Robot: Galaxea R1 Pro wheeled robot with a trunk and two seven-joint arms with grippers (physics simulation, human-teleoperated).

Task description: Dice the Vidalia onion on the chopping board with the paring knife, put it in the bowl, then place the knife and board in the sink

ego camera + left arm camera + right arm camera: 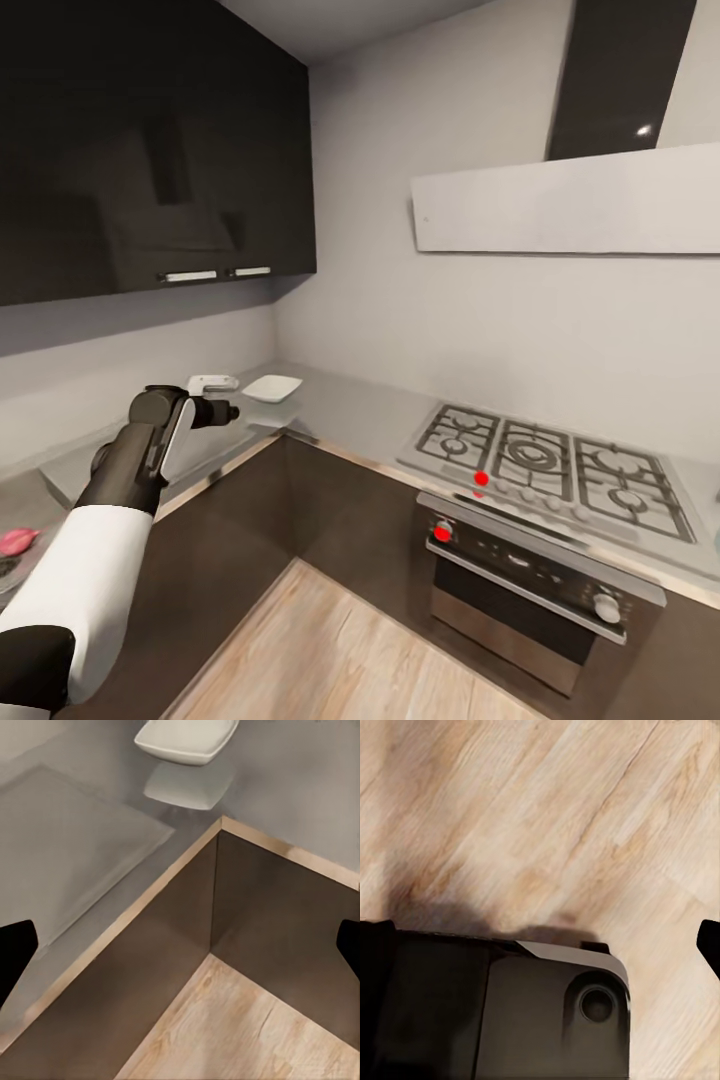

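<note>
Left tool (228,411), its fingers (16,952) spread apart and empty, hovers at the counter (350,410) corner with the white bowl (272,387) just ahead of it, nearer this arm.

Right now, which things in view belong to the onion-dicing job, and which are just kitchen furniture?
Job:
bowl
countertop
left gripper, open and empty

Not part of it:
hob
oven
extractor hood
wall cabinets

Even, soft render light, no blur. Glossy dark wall cabinets (150,150) mirror the room; countertop (82,847) reflects the bowl (187,739). Soft shadow on wood floor (547,810). Wide-angle stretch at head-view edges.
</note>
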